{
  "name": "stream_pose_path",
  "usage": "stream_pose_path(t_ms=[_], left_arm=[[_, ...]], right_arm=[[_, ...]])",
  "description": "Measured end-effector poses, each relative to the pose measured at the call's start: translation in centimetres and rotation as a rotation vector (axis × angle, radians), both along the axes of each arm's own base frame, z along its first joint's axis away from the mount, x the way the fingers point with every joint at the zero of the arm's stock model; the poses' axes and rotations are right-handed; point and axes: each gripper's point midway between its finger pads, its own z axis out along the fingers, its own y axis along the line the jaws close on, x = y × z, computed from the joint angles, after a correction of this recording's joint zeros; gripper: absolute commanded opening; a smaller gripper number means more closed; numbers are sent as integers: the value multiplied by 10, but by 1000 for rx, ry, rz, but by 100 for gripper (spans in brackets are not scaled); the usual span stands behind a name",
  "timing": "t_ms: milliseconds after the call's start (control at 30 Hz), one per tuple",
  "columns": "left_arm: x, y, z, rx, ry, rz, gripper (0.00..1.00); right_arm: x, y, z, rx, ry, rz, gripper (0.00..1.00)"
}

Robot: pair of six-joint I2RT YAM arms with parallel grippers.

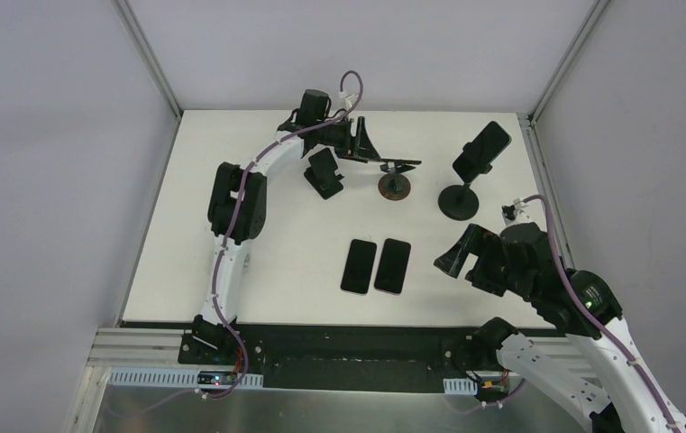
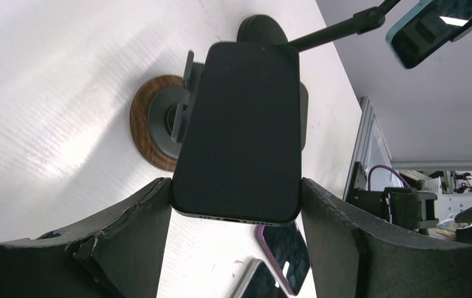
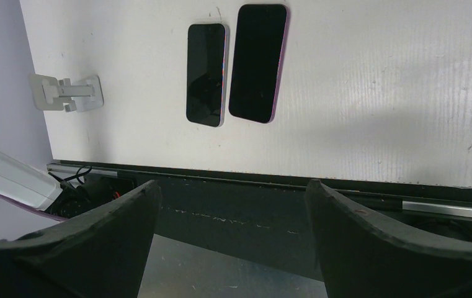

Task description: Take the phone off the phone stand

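The left pincer (image 2: 236, 186) is pinching the phone (image 2: 239, 124) by its long edges, port end sitting deepest in the grip, long axis pointing straight ahead; the right pincer (image 3: 232, 186) is hanging spread

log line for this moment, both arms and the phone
left gripper: shut on black rectangular phone | phone: on round wood-rimmed stand, not yet lifted | right gripper: open, empty

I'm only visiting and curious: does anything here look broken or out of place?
Slightly. One finger of the left gripper, closed on the phone, has a chipped, ragged edge along its dark padding. Nothing else looks odd.
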Motion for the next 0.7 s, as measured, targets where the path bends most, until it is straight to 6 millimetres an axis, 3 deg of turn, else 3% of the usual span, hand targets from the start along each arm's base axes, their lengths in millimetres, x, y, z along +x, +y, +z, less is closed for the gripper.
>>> stream_pose_path(t_ms=[300, 700], left_arm=[[-13, 4, -18, 31, 33, -2, 11], [-22, -8, -22, 43, 34, -17, 58]], right_arm=[[1, 1, 0, 1, 0, 1, 89], [1, 2, -3, -1, 6, 3, 89]])
